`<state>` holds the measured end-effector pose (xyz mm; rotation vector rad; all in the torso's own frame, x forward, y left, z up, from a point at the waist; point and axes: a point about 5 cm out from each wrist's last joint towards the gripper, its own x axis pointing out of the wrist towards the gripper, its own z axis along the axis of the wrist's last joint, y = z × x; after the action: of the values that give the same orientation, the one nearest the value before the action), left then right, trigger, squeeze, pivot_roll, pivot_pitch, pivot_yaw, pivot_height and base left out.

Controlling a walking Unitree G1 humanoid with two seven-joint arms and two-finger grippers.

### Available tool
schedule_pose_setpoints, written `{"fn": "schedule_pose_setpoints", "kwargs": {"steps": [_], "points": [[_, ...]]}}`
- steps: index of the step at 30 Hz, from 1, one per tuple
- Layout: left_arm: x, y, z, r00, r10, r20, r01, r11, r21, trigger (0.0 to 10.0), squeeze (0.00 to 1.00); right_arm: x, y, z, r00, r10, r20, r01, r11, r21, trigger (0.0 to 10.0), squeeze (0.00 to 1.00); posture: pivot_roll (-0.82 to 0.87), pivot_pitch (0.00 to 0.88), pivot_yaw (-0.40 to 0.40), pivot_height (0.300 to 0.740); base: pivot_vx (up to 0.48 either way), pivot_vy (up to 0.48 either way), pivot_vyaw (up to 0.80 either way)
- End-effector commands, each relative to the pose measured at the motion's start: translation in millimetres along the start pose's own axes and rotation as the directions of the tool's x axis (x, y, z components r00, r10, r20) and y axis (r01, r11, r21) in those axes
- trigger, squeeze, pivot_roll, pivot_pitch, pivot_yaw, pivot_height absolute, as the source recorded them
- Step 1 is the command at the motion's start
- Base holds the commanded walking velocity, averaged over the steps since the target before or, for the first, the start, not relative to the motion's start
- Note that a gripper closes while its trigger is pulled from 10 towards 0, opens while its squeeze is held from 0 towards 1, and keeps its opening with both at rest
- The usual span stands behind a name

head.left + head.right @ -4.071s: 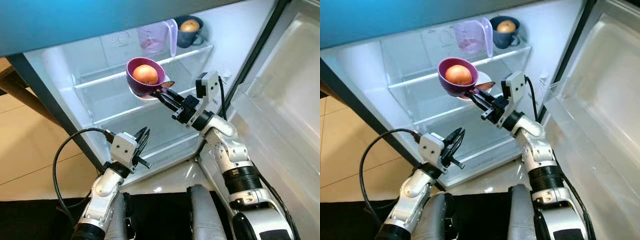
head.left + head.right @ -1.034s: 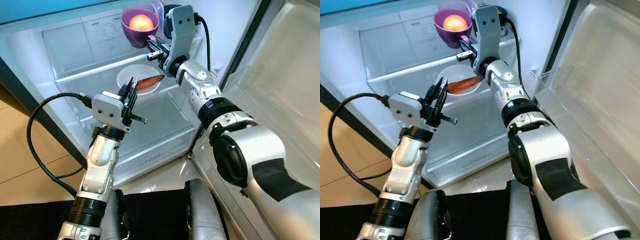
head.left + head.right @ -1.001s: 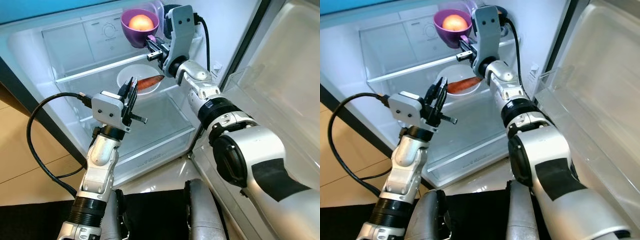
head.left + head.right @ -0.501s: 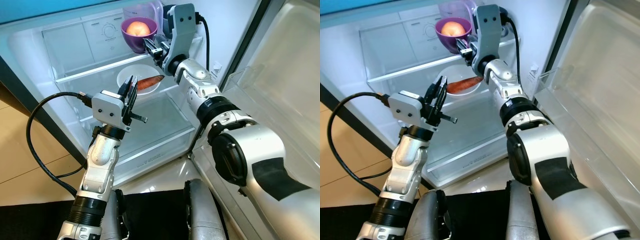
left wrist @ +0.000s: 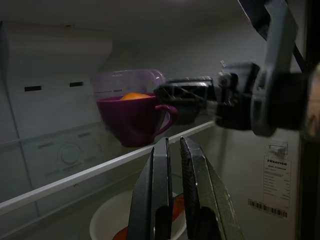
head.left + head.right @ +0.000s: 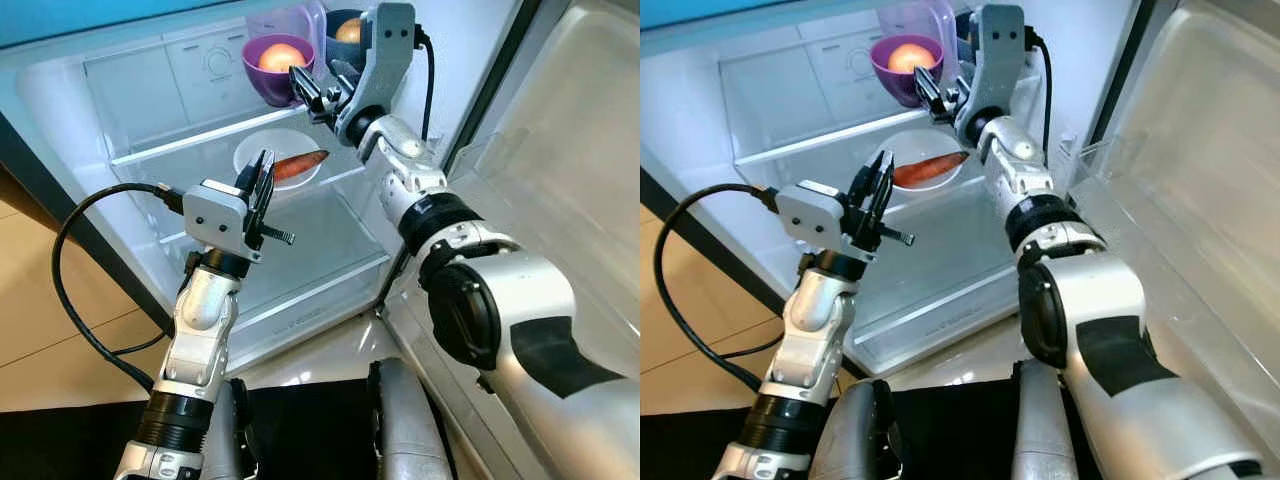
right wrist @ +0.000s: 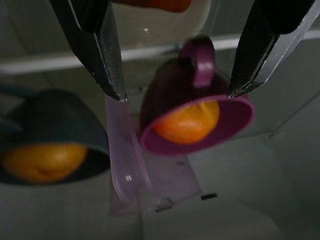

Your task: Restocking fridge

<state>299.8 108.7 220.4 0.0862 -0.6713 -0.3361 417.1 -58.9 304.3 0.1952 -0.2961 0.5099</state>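
Observation:
A purple cup (image 6: 272,72) with an orange (image 6: 279,57) inside stands upright on the fridge's top glass shelf (image 6: 190,136). My right gripper (image 6: 308,90) is open just beside the cup's handle, with its fingers apart from it. In the right wrist view the cup (image 7: 187,95) sits between and beyond the spread fingers (image 7: 97,47), untouched. My left gripper (image 6: 265,165) is shut and empty, held in front of the middle shelf. In the left wrist view its fingers (image 5: 159,200) point at the cup (image 5: 131,119).
A white bowl (image 6: 262,152) holding a carrot (image 6: 298,163) sits on the middle shelf. A dark blue cup (image 6: 338,30) with another orange and a clear jug (image 6: 285,18) stand behind the purple cup. The open fridge door (image 6: 560,190) is on the right.
The purple cup came down onto the top shelf, and my right gripper let go of it, opened and drew back a little to the right. The left arm has moved up.

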Motion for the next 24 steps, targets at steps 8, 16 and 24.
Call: {"fn": "schedule_pose_setpoints", "kwargs": {"steps": [8, 16, 24], "points": [[-7.0, 0.3, -2.7, 1.000, -0.013, -0.023, 0.013, 1.000, 0.015, 10.0, 0.00, -22.4, -14.6, -27.5, 0.998, 0.045, 0.035, -0.048, 0.997, 0.063, 10.0, 0.00, -0.13, 0.238, 0.008, 0.586, 0.000, 0.000, 0.00], [-9.8, -0.3, -5.2, 0.999, -0.020, -0.034, 0.020, 1.000, 0.003, 10.0, 0.00, -51.1, -39.6, -47.5, 0.999, 0.001, 0.051, -0.005, 0.998, 0.068, 10.0, 0.00, -0.14, 0.212, 0.031, 0.586, 0.000, 0.000, 0.00], [-39.2, -7.7, -52.9, 0.944, -0.023, -0.329, 0.001, 0.998, -0.066, 10.0, 0.00, -124.1, -66.6, -118.8, 0.977, -0.199, -0.078, 0.208, 0.969, 0.131, 10.0, 0.00, -0.14, 0.179, 0.038, 0.586, 0.000, 0.000, 0.00]]}}
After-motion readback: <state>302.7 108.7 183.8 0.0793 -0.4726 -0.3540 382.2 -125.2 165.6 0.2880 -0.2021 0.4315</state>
